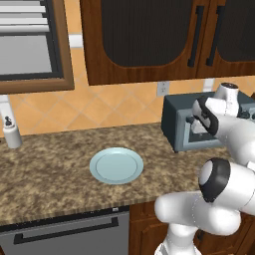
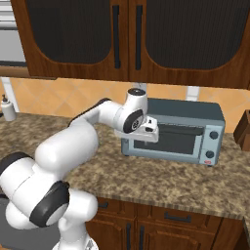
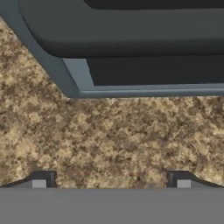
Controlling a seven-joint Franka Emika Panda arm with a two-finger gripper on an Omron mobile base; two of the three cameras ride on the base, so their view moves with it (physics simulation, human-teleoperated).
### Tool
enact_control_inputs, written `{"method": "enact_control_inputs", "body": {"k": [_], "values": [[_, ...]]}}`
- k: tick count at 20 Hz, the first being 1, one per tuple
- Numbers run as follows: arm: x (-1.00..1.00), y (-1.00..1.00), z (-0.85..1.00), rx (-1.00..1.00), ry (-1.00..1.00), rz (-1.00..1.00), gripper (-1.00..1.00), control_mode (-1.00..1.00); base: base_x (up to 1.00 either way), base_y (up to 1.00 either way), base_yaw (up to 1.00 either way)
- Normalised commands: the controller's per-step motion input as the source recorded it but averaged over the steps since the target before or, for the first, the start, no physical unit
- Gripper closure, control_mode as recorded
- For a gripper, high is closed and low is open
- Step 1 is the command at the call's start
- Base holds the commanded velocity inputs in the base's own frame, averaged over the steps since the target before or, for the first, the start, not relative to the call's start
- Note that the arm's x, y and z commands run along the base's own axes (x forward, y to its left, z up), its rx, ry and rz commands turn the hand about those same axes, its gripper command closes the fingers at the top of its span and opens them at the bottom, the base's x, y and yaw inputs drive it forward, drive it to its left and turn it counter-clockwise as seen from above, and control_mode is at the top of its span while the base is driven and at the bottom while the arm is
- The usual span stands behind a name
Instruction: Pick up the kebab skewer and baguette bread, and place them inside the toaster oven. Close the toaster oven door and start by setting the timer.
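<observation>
Overhead, dark wood cabinets point(image 2: 132, 39) above speckled granite counter point(image 1: 55, 164), tan tiled backsplash point(image 1: 99, 107)

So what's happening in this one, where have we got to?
The white arm has its gripper up against the front of the toaster oven, fingers wide open and holding nothing. In the hand view it looks down at the speckled counter just in front of the toaster oven door, which looks shut or nearly so. An empty pale blue plate sits on the counter to the left, and a small white bottle stands farther left by the wall.
</observation>
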Motion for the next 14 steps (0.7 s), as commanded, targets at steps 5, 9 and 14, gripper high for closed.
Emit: {"method": "enact_control_inputs", "body": {"k": [5, 9, 14], "values": [[-0.38, -0.58, 0.01, -0.01, -0.13, -0.01, -1.00, -1.00, 0.00, 0.00, 0.00], [-0.09, -0.82, 0.10, 0.00, -0.17, 0.00, -1.00, -1.00, 0.00, 0.00, 0.00], [0.03, -0.92, 0.18, 0.04, -0.09, -0.05, -1.00, -1.00, 0.00, 0.00, 0.00]]}}
